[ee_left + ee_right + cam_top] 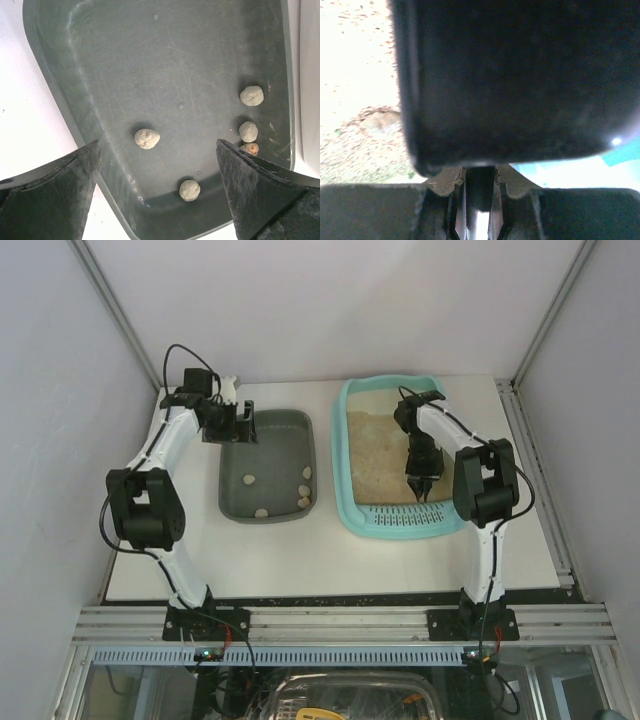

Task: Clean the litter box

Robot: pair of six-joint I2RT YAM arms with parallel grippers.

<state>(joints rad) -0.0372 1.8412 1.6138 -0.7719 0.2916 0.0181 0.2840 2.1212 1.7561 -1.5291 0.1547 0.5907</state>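
The light-turquoise litter box [345,480] lies right of centre, with beige litter [380,455] in it. My right gripper [418,490] points down over its near end, above the slotted section [405,517]. In the right wrist view the gripper [480,175] is shut on the thin stem of a black flat tool [520,75], which hides most of the view. Litter [355,75] shows at the left, with a brownish lump [381,122] in it. My left gripper [232,425] [157,144] hangs open and holds nothing above the dark grey tray [290,435] [165,65].
Several pale lumps lie in the grey tray, such as one lump [147,138] between my left fingers and another lump [189,190] near the corner. White walls and metal frame posts enclose the table [330,560]. The arm bases stand on the near rail.
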